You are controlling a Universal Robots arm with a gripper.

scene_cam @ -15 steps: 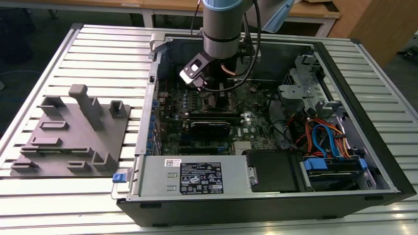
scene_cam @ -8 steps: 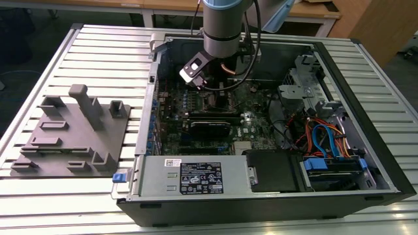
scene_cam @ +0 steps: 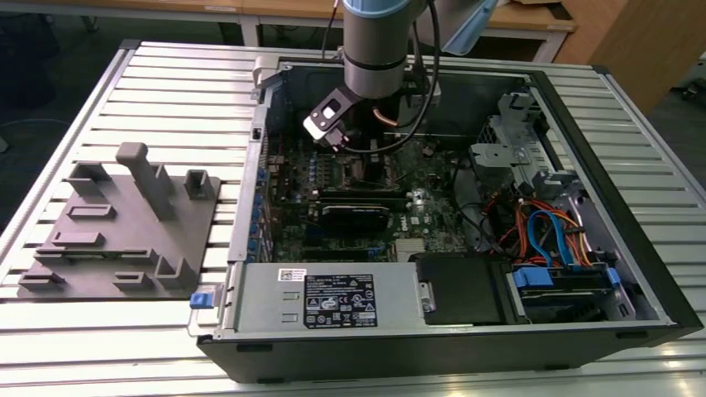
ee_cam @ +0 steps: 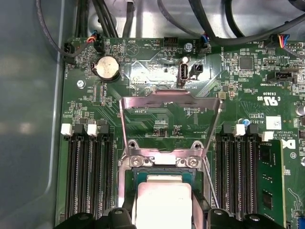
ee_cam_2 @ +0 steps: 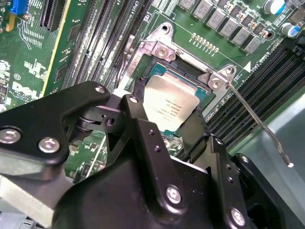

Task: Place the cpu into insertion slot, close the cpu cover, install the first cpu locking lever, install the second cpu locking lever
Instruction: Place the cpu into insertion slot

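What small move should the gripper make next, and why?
Probably ease straight down a little. The gripper seems to hold the cpu right over the slot, the cover stands open, and I cannot tell whether the cpu is fully seated.

The cpu (ee_cam_2: 172, 106) (ee_cam: 164, 200), a flat square chip with a dull silver top, lies square in the opening of the insertion slot (ee_cam_2: 158, 48) (ee_cam: 125, 175), a metal-rimmed socket in the green board. The cpu cover (ee_cam: 171, 101), a thin silver frame, stands raised on its hinge. One locking lever (ee_cam_2: 257, 120) is unlatched, angled outward.
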